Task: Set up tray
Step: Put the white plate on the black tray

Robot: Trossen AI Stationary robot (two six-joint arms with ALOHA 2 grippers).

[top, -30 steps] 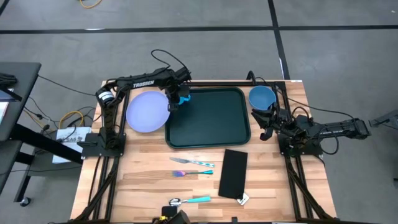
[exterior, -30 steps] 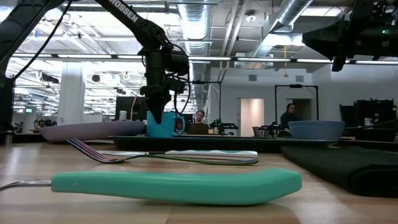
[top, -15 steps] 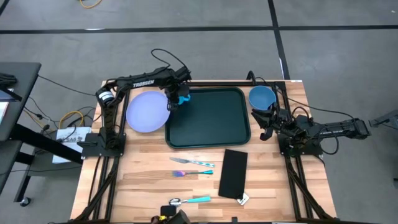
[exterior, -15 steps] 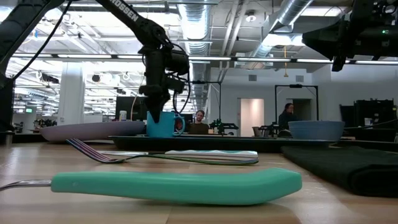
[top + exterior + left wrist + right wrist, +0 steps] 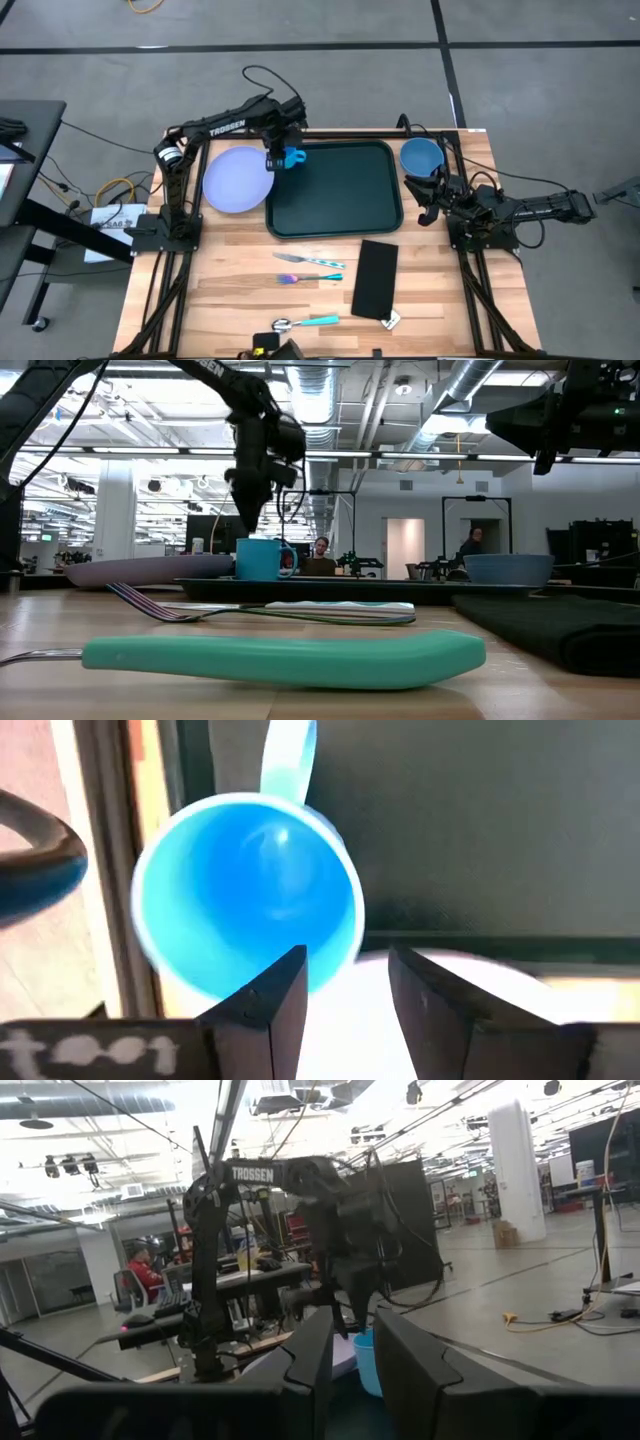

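- Two arms work at one wooden table (image 5: 230,270).
- The green tray (image 5: 335,190) lies flat at the back middle of the table.
- A blue cup (image 5: 293,158) stands upright in the tray's back left corner, with its handle pointing into the tray.
- The left gripper (image 5: 272,152) hangs just above the cup, not touching it. Its fingers (image 5: 275,995) are apart and hold nothing.
- A pale purple plate (image 5: 237,179) sits just left of the tray, touching its rim.
- A blue bowl (image 5: 421,156) sits just right of the tray, near the back right corner of the table.
- The right gripper (image 5: 428,200) waits near the bowl, beside the tray's right edge. Its fingers (image 5: 310,1355) are a little apart and hold nothing.
- A black napkin (image 5: 375,279) lies in front of the tray, close to its front edge.
- A fork (image 5: 310,277) and a knife (image 5: 308,260) lie left of the napkin.
- A spoon (image 5: 306,322) with a teal handle lies near the front edge of the table.
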